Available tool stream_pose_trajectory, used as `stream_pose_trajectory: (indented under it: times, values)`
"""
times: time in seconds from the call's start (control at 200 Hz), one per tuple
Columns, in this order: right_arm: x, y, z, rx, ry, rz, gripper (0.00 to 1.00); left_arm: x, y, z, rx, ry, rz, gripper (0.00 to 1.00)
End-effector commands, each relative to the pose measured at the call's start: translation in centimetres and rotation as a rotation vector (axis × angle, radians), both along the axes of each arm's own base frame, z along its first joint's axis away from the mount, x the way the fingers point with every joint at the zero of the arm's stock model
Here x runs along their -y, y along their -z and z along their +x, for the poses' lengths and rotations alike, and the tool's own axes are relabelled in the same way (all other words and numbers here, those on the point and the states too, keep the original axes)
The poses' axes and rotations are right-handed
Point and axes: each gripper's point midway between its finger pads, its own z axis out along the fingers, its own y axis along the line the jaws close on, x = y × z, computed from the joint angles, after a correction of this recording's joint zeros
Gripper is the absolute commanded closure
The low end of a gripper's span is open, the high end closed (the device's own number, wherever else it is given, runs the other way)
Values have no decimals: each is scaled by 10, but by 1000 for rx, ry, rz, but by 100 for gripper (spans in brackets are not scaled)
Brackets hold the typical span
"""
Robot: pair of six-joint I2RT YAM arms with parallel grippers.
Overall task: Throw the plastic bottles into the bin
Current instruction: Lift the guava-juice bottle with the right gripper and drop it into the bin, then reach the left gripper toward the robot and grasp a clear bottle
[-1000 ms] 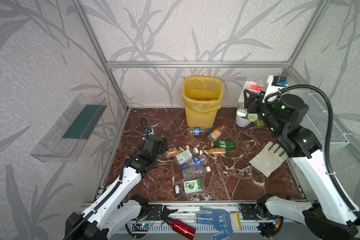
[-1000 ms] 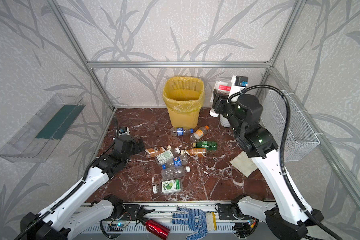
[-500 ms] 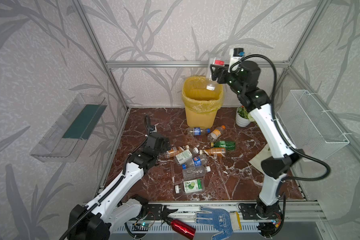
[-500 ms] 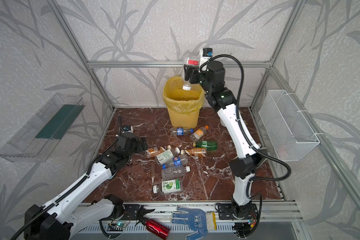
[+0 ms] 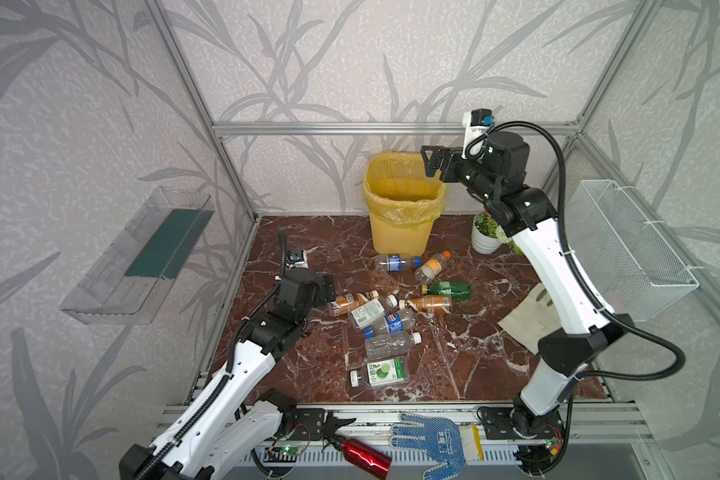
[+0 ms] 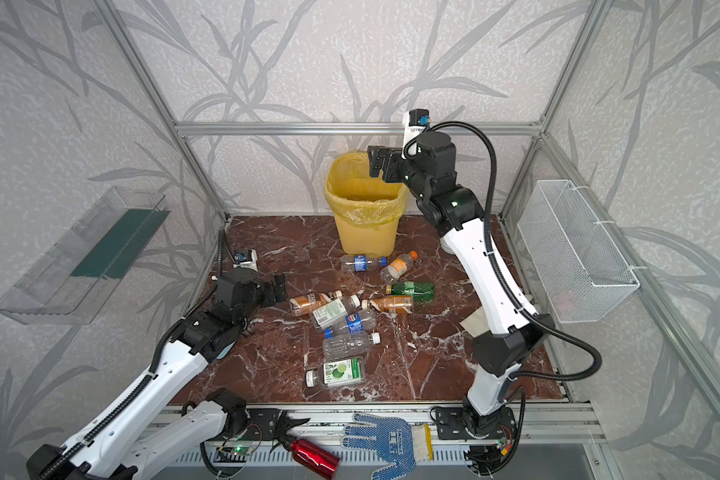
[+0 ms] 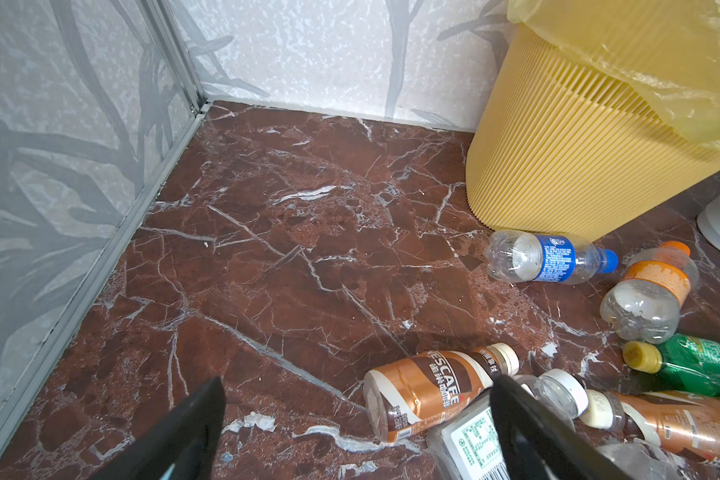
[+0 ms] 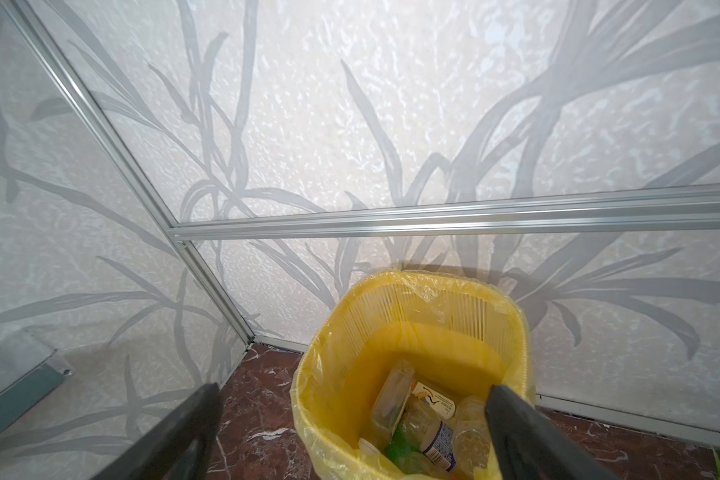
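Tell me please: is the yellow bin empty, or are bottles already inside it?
Not empty. The right wrist view looks down into the bin and shows several bottles lying at its bottom.

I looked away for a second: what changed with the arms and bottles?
The right gripper swung from the right side to above the bin, opened and dropped its bottle in. The left gripper stayed open beside the floor bottles, which lie unmoved.
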Motion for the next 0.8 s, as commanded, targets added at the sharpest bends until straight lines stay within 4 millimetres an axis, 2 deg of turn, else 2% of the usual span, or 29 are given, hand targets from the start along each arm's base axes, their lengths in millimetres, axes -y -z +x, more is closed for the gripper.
stream_pose_trajectory:
  times: [0.0,0.09,0.16,0.275,0.39,0.465,0.635,0.795]
  values:
    - [8,5,-1,46,11,76,1,11,0,-8,-17,104,40,1]
    - [24,41,-7,-16,32,107,1,30,3,-15,-40,213,85,1]
    - [42,76,-13,-75,66,140,1,49,5,-24,-49,305,160,1]
    - [77,151,-27,-220,145,190,0,84,12,-44,-74,476,251,1]
    - [114,221,-52,-352,241,220,0,116,28,-66,-146,647,271,5]
    - [136,256,-72,-421,309,246,0,133,42,-83,-195,754,318,6]
    - [173,309,-114,-512,443,274,0,169,74,-126,-304,1002,448,7]
    - [196,331,-138,-534,529,339,0,193,98,-159,-382,1162,487,12]
